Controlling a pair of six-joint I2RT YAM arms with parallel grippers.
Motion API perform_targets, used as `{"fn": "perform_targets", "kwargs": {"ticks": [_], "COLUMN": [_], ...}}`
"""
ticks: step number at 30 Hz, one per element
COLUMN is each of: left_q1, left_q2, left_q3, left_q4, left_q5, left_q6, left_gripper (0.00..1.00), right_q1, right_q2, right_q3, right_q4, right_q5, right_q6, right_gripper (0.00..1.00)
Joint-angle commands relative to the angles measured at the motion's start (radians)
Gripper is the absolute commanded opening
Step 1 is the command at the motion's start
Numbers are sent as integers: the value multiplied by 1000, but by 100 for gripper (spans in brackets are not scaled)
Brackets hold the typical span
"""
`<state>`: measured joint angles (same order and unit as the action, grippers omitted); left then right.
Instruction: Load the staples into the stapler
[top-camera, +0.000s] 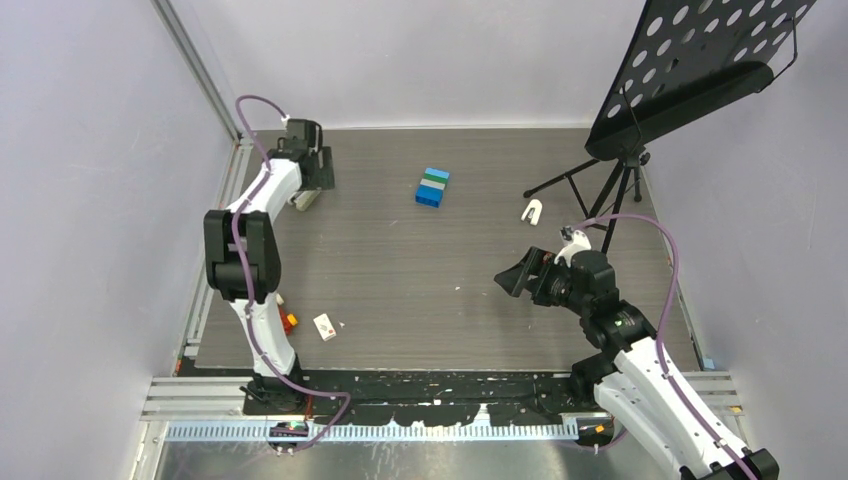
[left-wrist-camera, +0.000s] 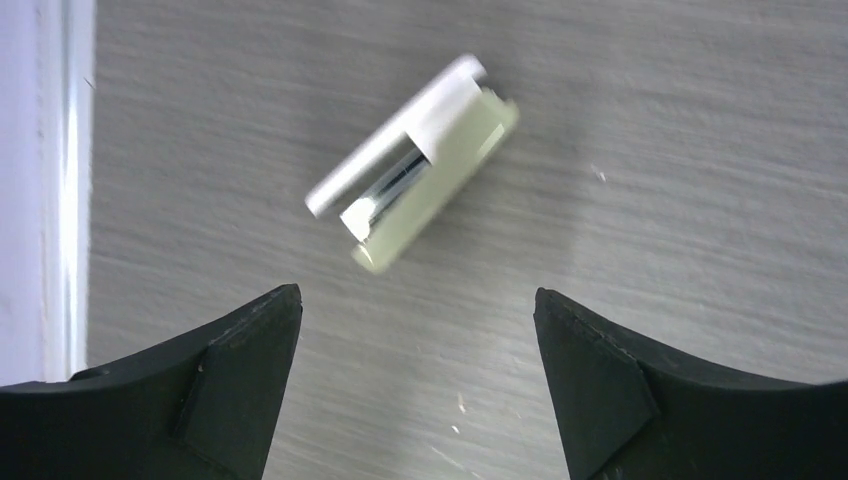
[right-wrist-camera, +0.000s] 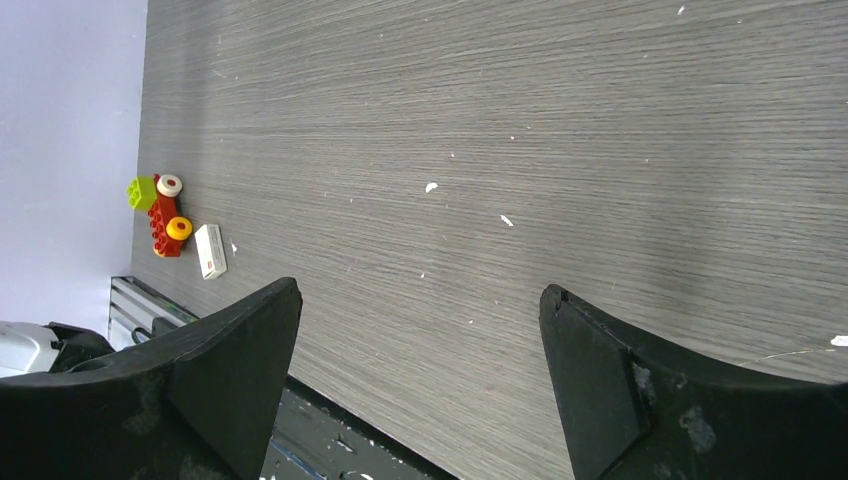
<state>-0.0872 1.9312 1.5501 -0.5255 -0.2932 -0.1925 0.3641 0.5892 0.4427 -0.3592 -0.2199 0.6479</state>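
Observation:
The stapler (left-wrist-camera: 415, 165) lies on its side on the grey table, olive-beige top, white base and silver channel showing; in the top view (top-camera: 308, 198) it sits at the far left. My left gripper (left-wrist-camera: 417, 295) is open and empty, hovering just short of the stapler; in the top view (top-camera: 305, 180) it is right behind it. The staples box (top-camera: 325, 327), white with a red mark, lies near the front left and also shows in the right wrist view (right-wrist-camera: 210, 250). My right gripper (top-camera: 515, 280) is open and empty above the table's right middle, as the right wrist view (right-wrist-camera: 420, 290) shows.
Red-yellow toy bricks (top-camera: 288, 321) lie beside the staples box, also in the right wrist view (right-wrist-camera: 160, 215). Blue stacked bricks (top-camera: 432, 187) sit at the back middle. A stubby white object (top-camera: 532, 210) lies by the music stand (top-camera: 690, 70) at the back right.

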Motion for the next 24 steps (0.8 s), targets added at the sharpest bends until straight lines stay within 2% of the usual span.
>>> {"fn": "perform_targets", "kwargs": {"ticks": [1, 5, 6, 11, 24], "left_q1": [55, 82, 124, 190, 218], "left_q2": [48, 91, 102, 163, 280], "left_q3": [122, 135, 140, 167, 243], "left_q4": [30, 39, 34, 16, -19], "left_q5": [61, 125, 146, 284, 403], "left_q6": [140, 216, 219, 178, 159], "left_gripper": [86, 83, 82, 74, 57], "right_q1": [9, 9, 9, 9, 9], "right_q2": [9, 18, 20, 37, 80], "right_q3": [1, 1, 1, 4, 11], "right_q4": [53, 56, 58, 58, 65], "right_q5": [17, 19, 19, 20, 30], "right_q6": [-16, -16, -16, -19, -22], "right_gripper": [93, 93, 93, 93, 93]}}
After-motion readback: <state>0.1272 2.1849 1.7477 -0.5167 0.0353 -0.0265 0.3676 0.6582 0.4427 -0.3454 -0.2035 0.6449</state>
